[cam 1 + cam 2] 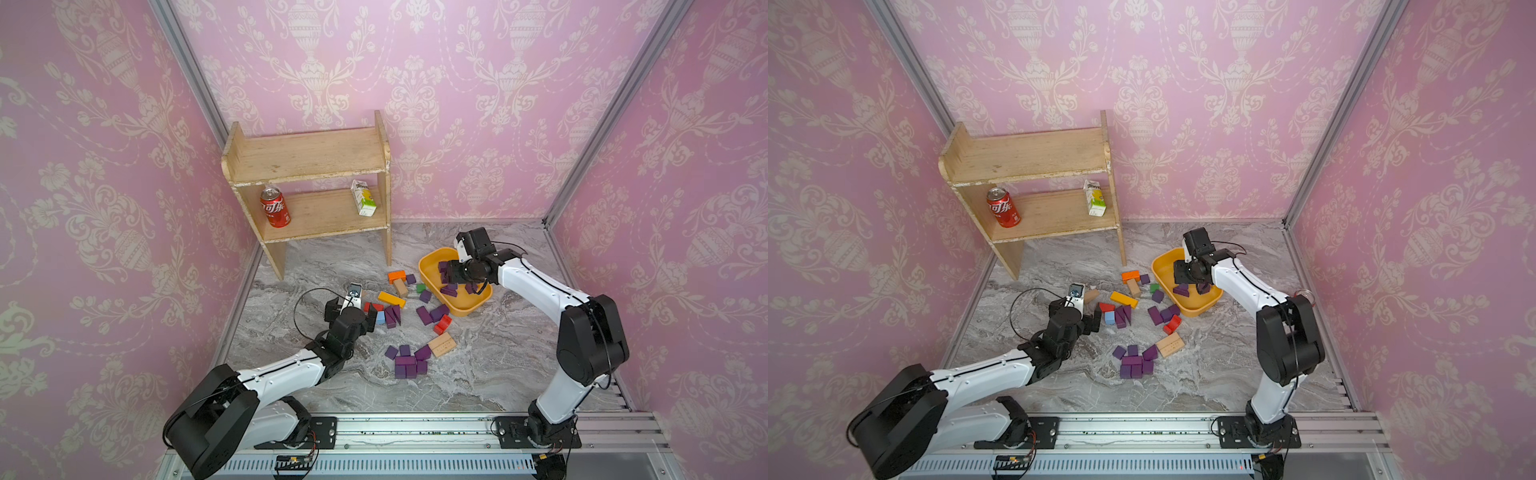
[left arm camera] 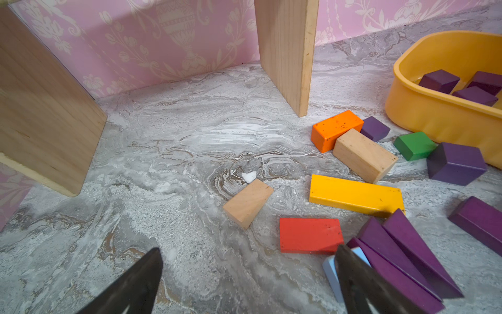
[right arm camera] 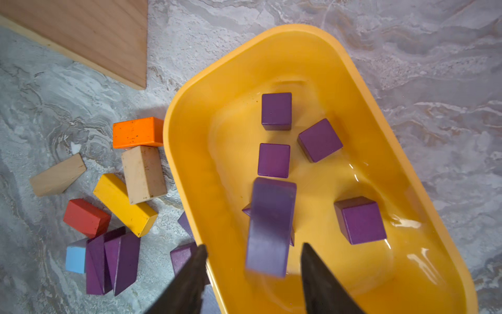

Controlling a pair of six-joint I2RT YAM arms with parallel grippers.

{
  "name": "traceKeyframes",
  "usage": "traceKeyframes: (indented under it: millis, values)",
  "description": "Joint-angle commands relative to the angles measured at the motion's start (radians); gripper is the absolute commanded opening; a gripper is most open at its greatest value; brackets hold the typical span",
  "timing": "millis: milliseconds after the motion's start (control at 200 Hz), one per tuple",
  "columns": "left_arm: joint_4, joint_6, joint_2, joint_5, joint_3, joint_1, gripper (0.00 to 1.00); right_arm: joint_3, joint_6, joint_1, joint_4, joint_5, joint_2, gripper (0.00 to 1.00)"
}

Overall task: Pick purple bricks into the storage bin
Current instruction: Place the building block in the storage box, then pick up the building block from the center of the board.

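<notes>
Purple brick (image 3: 270,225), blurred, sits loose inside the parted right tool (image 3: 254,245), over the storage bin (image 3: 190,163).

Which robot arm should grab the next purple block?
Probably right: the left gripper hangs idle beside the purple wedges; the right gripper is over the storage bin, a purple bar just leaving its jaws.

A mock-home robot test booth: pink wallpapered panels (image 1: 457,83), aluminium frame (image 1: 600,137), arms (image 1: 282,370) bolted to a rail (image 1: 415,432).
</notes>
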Motion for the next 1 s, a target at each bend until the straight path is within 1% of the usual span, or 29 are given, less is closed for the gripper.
traceKeyframes:
  millis: [0,100,165,250,350,420,550,630,746,901,991]
  values:
    - [-0.030,-0.001,-0.016,-0.019,0.018,0.007,0.99,0.046,-0.026,-0.001,-0.040,0.005,0.003,0.66]
    - [-0.031,-0.003,-0.021,-0.021,0.019,0.009,0.99,0.035,-0.023,0.013,-0.050,-0.010,-0.027,0.66]
    - [-0.029,-0.003,-0.024,-0.026,0.015,0.008,0.99,0.015,-0.022,0.046,-0.052,0.007,-0.060,0.65]
    - [-0.021,-0.004,-0.026,-0.029,0.010,0.009,0.99,-0.008,-0.007,0.115,-0.062,0.009,-0.094,0.63]
    - [-0.019,-0.006,-0.020,-0.030,0.010,0.008,0.99,-0.051,0.029,0.210,-0.028,-0.058,-0.115,0.60]
    - [-0.015,-0.009,-0.013,-0.027,0.010,0.008,0.99,-0.077,0.068,0.274,0.001,-0.071,-0.115,0.57]
    - [-0.012,-0.012,0.002,-0.020,0.014,0.008,0.99,-0.095,0.126,0.350,0.060,-0.108,-0.078,0.53]
    - [-0.016,-0.013,0.004,-0.019,0.015,0.008,0.99,-0.079,0.133,0.379,0.067,-0.098,-0.040,0.51]
    - [-0.021,-0.012,-0.006,-0.019,0.015,0.009,0.99,-0.036,0.130,0.396,0.055,-0.092,0.031,0.49]
    - [-0.025,-0.008,-0.019,-0.025,0.012,0.007,0.99,0.017,0.108,0.402,0.031,-0.062,0.110,0.51]
    - [-0.024,-0.008,-0.018,-0.030,0.010,0.008,0.99,0.047,0.093,0.403,0.014,-0.065,0.150,0.51]
